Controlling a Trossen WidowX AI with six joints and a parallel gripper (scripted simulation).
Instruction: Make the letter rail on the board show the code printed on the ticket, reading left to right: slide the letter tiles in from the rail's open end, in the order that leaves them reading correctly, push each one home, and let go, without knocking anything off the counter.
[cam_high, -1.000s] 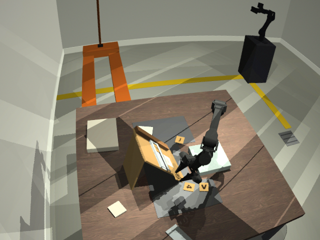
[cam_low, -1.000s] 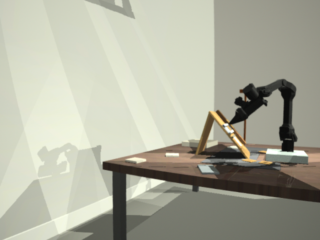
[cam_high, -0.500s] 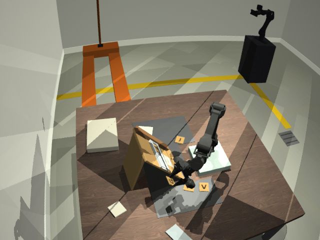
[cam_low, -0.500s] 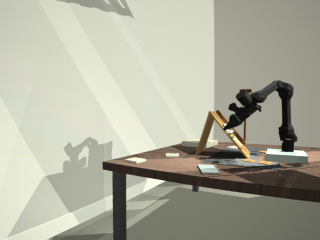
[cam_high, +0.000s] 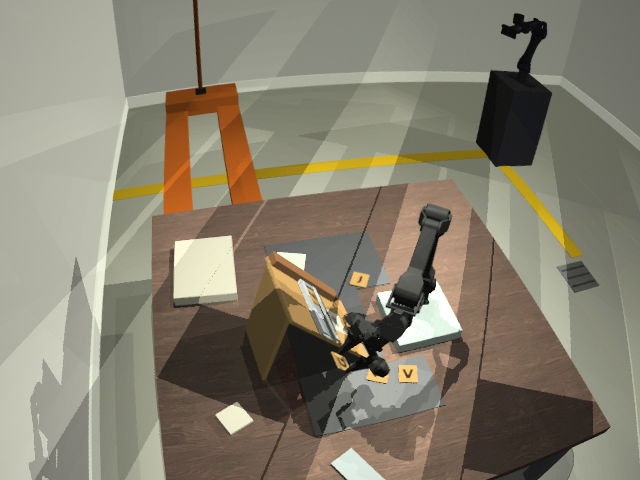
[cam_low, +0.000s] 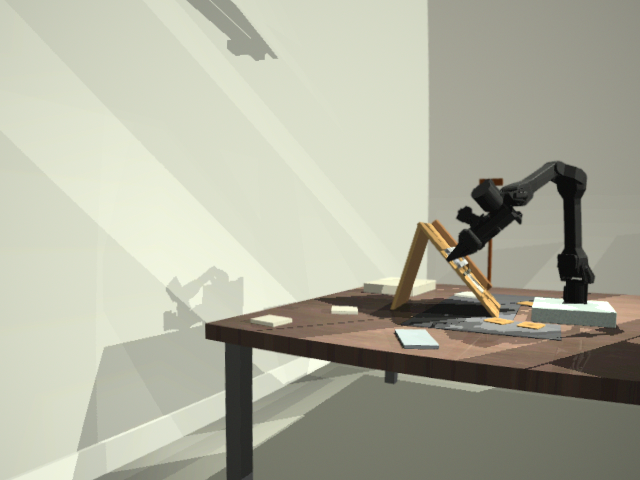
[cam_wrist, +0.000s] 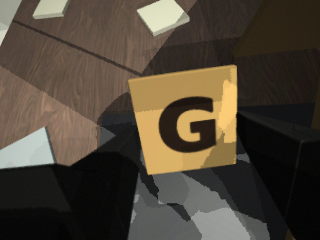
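Observation:
My gripper (cam_high: 341, 361) (cam_low: 448, 259) (cam_wrist: 187, 126) is shut on the G tile (cam_high: 338, 359) (cam_wrist: 185, 120), holding it by its sides. In the wrist view the G is upright and faces the camera. The tile is in the air just off the near edge of the sloped board (cam_high: 292, 311) (cam_low: 409, 268), beyond the near end of the letter rail (cam_high: 317, 312). An orange patch, seemingly a tile, shows in the rail's far part; its letter is unreadable. A J tile (cam_high: 359, 280) lies behind, a V tile (cam_high: 407, 373) in front, beside another tile (cam_high: 377, 377) partly hidden by the arm.
A white card (cam_high: 294, 259) lies behind the board, its print unreadable. A large cream block (cam_high: 205, 266) (cam_low: 396, 284) lies left. A small cream block (cam_high: 234, 417) and a pale blue slab (cam_high: 357, 465) (cam_low: 416, 338) (cam_wrist: 27, 150) lie in front. The arm's pale base (cam_high: 429, 325) (cam_low: 573, 311) stands right.

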